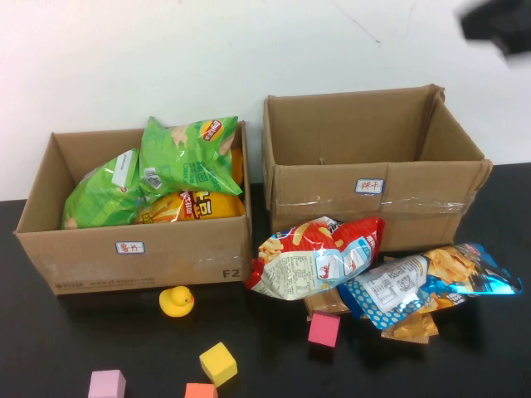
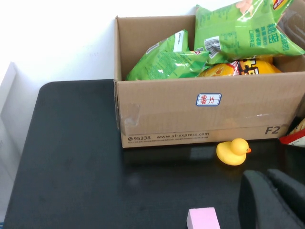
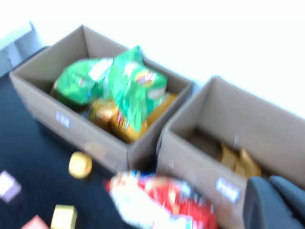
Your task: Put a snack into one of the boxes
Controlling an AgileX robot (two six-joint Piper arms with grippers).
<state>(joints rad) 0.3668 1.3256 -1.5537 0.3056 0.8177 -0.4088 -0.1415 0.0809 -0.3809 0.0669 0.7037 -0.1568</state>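
Observation:
A red snack bag [image 1: 315, 257] and a blue snack bag [image 1: 427, 282] lie on the black table in front of the right cardboard box [image 1: 377, 195]. The left cardboard box [image 1: 133, 249] holds green chip bags [image 1: 187, 153] and a yellow bag [image 1: 195, 206]. In the right wrist view the right box [image 3: 200, 164] holds tan packets [image 3: 240, 162], and the red bag [image 3: 162, 200] lies before it. My right gripper [image 1: 496, 29] is raised above the right box's far right corner; its fingers [image 3: 259, 200] lie close together, empty. My left gripper [image 2: 266, 175] is shut and empty, high over the table near the left box [image 2: 209, 114].
A yellow rubber duck [image 1: 177, 301] sits in front of the left box. A magenta cube [image 1: 324, 329], a yellow cube [image 1: 218, 363], a pink cube [image 1: 107, 385] and an orange cube [image 1: 201, 390] lie near the front edge. Brown packets [image 1: 411, 325] lie under the blue bag.

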